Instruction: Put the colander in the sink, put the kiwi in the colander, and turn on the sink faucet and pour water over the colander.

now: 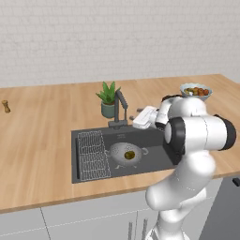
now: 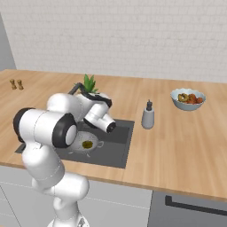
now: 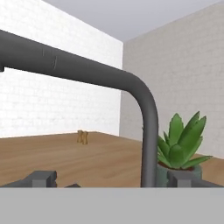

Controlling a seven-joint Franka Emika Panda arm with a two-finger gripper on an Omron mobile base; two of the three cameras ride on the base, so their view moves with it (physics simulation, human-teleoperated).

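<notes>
Faucet (image 1: 120, 108), standing just behind the sink (image 1: 154, 138) that holds the colander (image 1: 127, 154) with 1 kiwi (image 1: 129, 154), looks rigid and slick, best pushed at its lever, with the end effector (image 1: 137, 116) spread wide beside it.

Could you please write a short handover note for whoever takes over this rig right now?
Gripper: open, holding nothing, up close to the sink faucet, facing its spout.
Colander: in the sink, beside the wire rack.
Kiwi: inside the colander.
Done: colander and kiwi are placed.
Left: turn on the faucet and run water over the colander.
</notes>
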